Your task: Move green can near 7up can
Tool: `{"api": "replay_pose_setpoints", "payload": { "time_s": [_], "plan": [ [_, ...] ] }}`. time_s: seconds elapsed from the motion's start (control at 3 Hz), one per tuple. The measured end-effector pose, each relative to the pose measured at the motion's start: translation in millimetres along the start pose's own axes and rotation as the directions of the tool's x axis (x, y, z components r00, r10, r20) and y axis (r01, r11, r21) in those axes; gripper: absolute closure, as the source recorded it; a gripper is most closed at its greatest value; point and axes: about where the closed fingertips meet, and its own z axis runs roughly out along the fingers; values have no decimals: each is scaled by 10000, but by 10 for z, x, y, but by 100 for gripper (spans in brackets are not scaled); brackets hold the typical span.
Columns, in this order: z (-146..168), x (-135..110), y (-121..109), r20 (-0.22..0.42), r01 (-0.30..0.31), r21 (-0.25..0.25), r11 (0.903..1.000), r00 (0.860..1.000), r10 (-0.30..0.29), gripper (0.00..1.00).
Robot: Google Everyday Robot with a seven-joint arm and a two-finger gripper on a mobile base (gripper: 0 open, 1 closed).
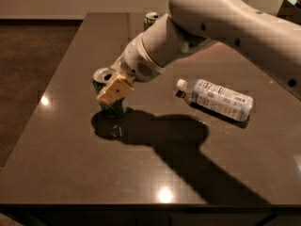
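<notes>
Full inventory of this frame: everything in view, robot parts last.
table: 1, dark brown and glossy, fills most of the view
green can: 1, green with silver top, upright, left-centre of the table
7up can: 1, pale with silver top, upright at the table's far edge, partly behind the arm
bottle: 1, clear plastic with pale label and white cap, lying on its side, right of centre
floor: 1, brown, left of the table
arm: 1, white, reaching in from upper right
end effector: 1, tan, at the green can's near side
</notes>
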Motion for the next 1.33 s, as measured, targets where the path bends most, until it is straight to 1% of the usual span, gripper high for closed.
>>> {"api": "replay_pose_setpoints", "payload": {
  "time_s": [0.33,0.67,1.0,1.33],
  "plan": [
    [-72,-7,-397,-90,-412,556,9976,9991,418,100],
    [-194,38,-799,-39,-913,1197,9886,9957,925,100],
    [-355,92,-1164,257,-1385,1811,9737,9904,1361,100],
    [-487,102,-1515,534,-1787,2330,9559,9838,1709,100]
  ]
}}
